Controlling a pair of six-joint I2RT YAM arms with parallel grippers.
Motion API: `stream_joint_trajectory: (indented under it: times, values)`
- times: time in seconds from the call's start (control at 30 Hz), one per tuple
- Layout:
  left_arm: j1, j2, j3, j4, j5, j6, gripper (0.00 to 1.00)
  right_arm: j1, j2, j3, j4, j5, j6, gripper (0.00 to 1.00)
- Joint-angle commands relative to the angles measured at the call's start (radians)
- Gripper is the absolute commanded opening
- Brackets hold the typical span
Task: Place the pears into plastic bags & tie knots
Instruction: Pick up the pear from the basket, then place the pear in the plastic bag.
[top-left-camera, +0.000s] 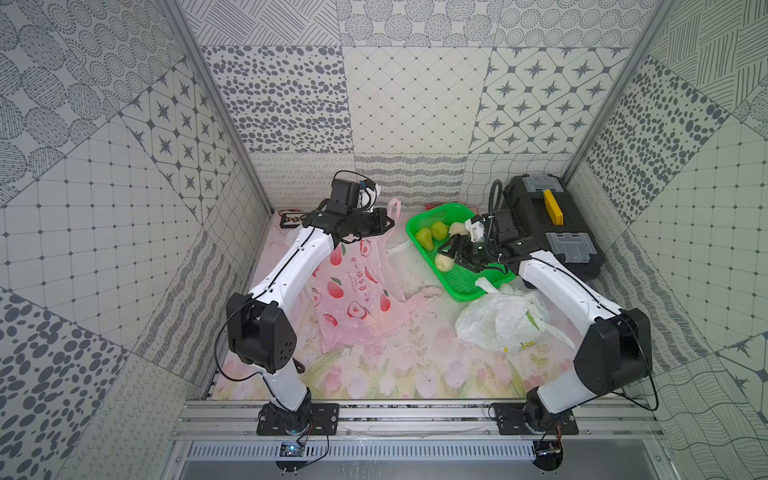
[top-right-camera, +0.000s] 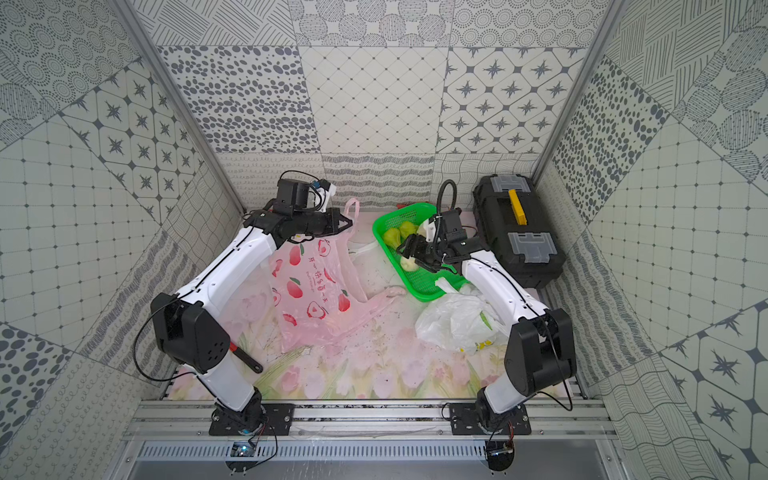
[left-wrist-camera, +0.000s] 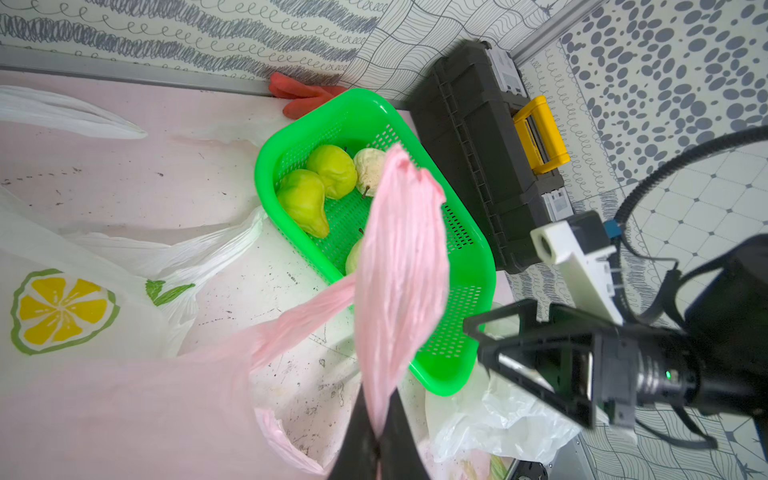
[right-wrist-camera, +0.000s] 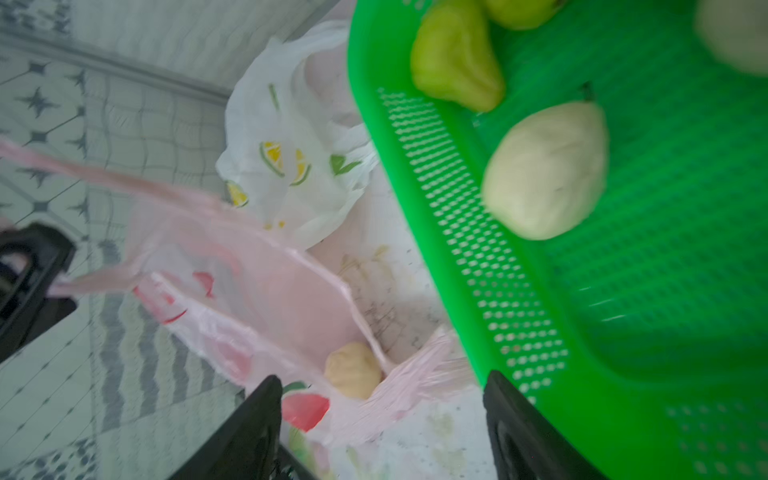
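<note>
Pinched pink bag handle (left-wrist-camera: 399, 257) in left claw (left-wrist-camera: 376, 419). Had right claw (right-wrist-camera: 381, 377) spread, cream pear (right-wrist-camera: 544, 174) just ahead (in the basket (right-wrist-camera: 457, 208)). Likely needed squaring across its belly.

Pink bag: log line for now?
left gripper: shut on pink bag handle | right gripper: open, at green basket near cream pear | bagged: one pear seen

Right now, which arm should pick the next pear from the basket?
Right. The right end effector is open over the basket, beside a cream pear. The left end effector is shut on the pink bag by its handle, holding it up.
</note>
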Motion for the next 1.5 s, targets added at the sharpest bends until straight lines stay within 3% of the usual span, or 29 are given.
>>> stream_joint_trajectory:
  times: [0.0, 0.13, 0.43, 0.57, 0.67, 0.87, 0.97, 1.13, 1.27, 1.37, 1.47]
  values:
    - [-0.004, 0.002, 0.019, 0.013, 0.013, -0.001, 0.0, 0.001, 0.139, 0.096, -0.152, 0.199, -0.104, 0.8]
    - [-0.029, 0.004, 0.039, -0.019, 0.021, 0.02, 0.0, 0.01, 0.285, 0.229, -0.167, 0.272, -0.137, 0.83]
    - [-0.064, 0.017, 0.057, -0.049, 0.014, 0.043, 0.0, 0.05, 0.517, 0.422, -0.168, 0.26, -0.134, 0.84]
    - [-0.07, 0.016, 0.063, -0.065, 0.011, 0.056, 0.0, 0.054, 0.587, 0.483, -0.193, 0.27, -0.14, 0.78]
    - [-0.071, 0.01, 0.064, -0.074, 0.008, 0.063, 0.0, 0.053, 0.609, 0.509, -0.216, 0.286, -0.157, 0.67]
    - [-0.071, 0.009, 0.07, -0.078, 0.009, 0.066, 0.0, 0.054, 0.572, 0.49, -0.232, 0.298, -0.19, 0.45]
    - [-0.069, 0.011, 0.085, -0.093, 0.005, 0.075, 0.0, 0.057, 0.475, 0.415, -0.179, 0.279, -0.204, 0.35]
    - [-0.069, 0.02, 0.124, -0.125, 0.004, 0.093, 0.0, 0.096, 0.232, 0.256, -0.109, 0.179, -0.22, 0.35]
    - [-0.071, 0.032, 0.148, -0.144, 0.015, 0.094, 0.0, 0.215, 0.056, 0.025, 0.12, 0.005, -0.111, 0.34]
    - [-0.075, 0.031, 0.158, -0.151, 0.027, 0.092, 0.0, 0.302, 0.041, -0.084, 0.349, -0.083, -0.002, 0.34]
    - [-0.084, 0.032, 0.175, -0.17, 0.038, 0.102, 0.0, 0.336, 0.096, -0.096, 0.522, -0.118, 0.049, 0.33]
